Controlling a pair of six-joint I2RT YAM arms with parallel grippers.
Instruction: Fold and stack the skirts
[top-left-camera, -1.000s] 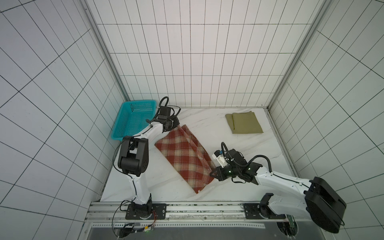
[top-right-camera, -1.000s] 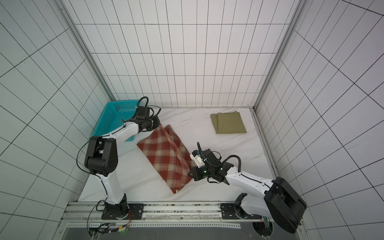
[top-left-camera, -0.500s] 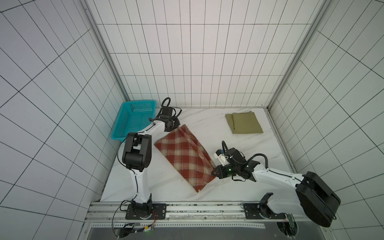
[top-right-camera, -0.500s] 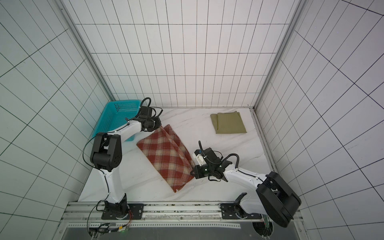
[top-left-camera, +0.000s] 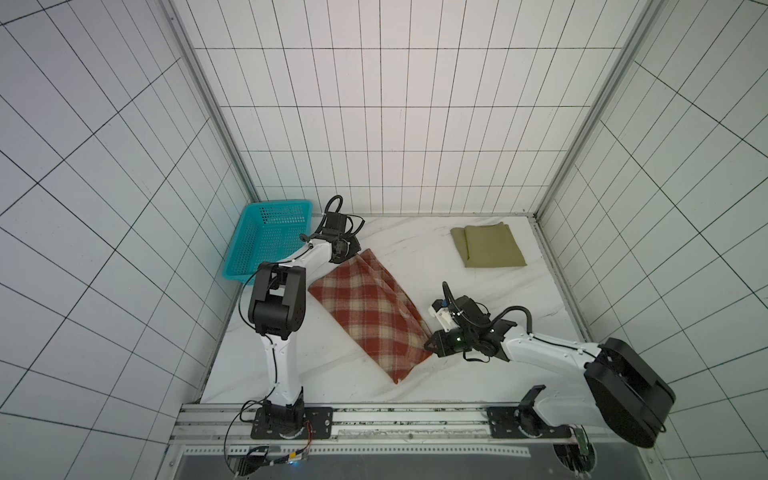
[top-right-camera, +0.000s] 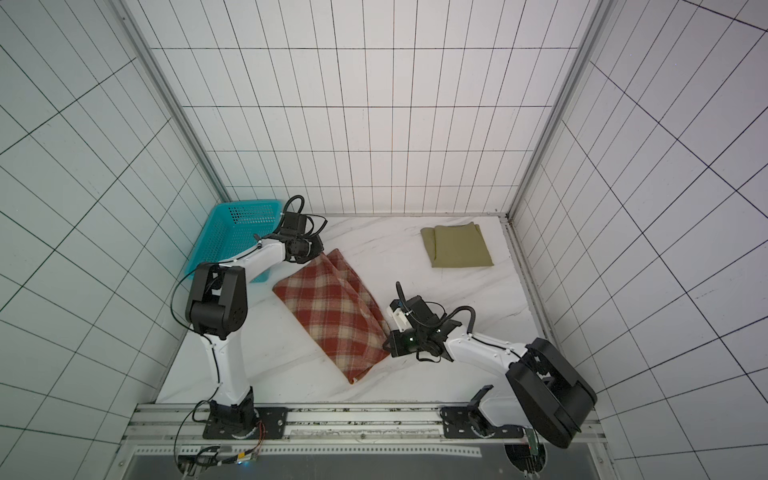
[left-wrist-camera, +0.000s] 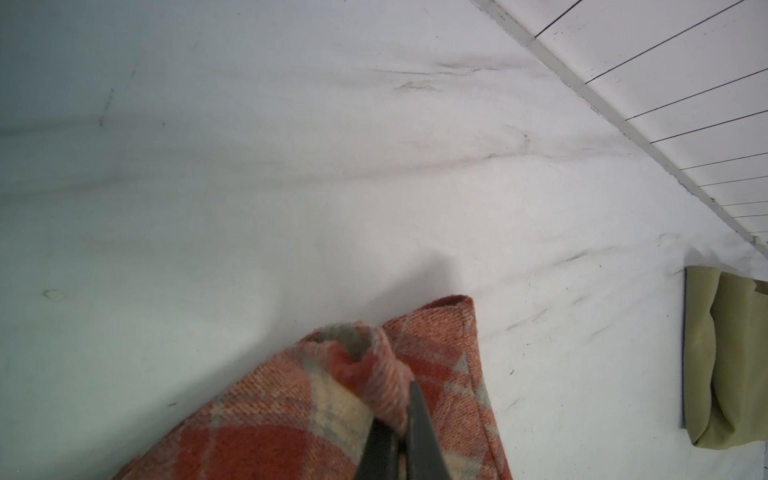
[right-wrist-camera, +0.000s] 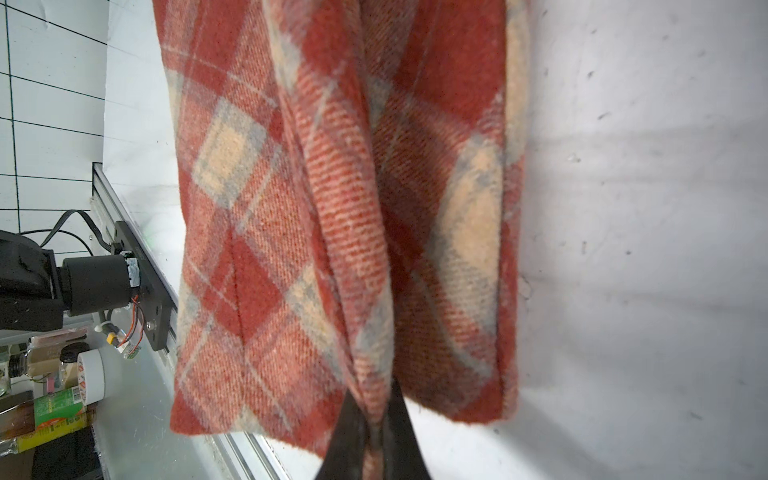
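We see the plaid skirt (top-left-camera: 365, 316) lying mid-table. Its 12 o'clock corner is pinched between the fingers of the left gripper (left-wrist-camera: 398, 422), and its 4 o'clock edge is pinched likewise by the right gripper (right-wrist-camera: 374, 413). The folded olive skirt (top-left-camera: 490, 246) lies well apart at 2 o'clock, the teal basket (top-left-camera: 266, 245) at 10 o'clock.

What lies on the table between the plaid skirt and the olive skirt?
Nothing: only bare table shows between the plaid skirt and the olive skirt, in both top views.
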